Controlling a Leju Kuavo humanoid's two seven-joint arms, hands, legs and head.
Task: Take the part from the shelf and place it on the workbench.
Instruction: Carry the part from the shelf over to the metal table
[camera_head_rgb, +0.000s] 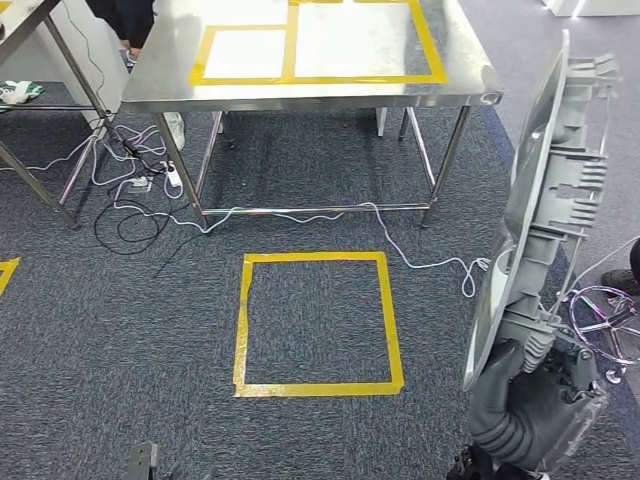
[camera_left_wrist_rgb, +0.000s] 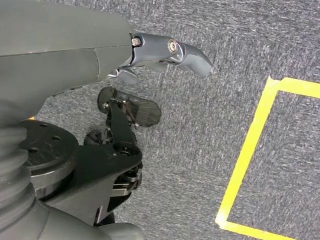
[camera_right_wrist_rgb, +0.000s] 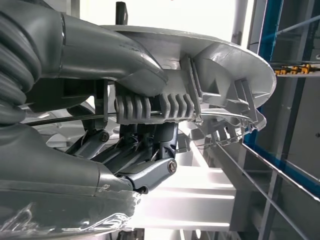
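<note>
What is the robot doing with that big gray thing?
The robot's right hand is holding a big gray part upright, off to its right side. Ahead of it stands a shiny metal workbench with yellow tape boxes marked on top, and the part is not on it yet. On the carpet in front of the workbench there is a yellow tape square. The left hand hangs low over the carpet and holds nothing.
</note>
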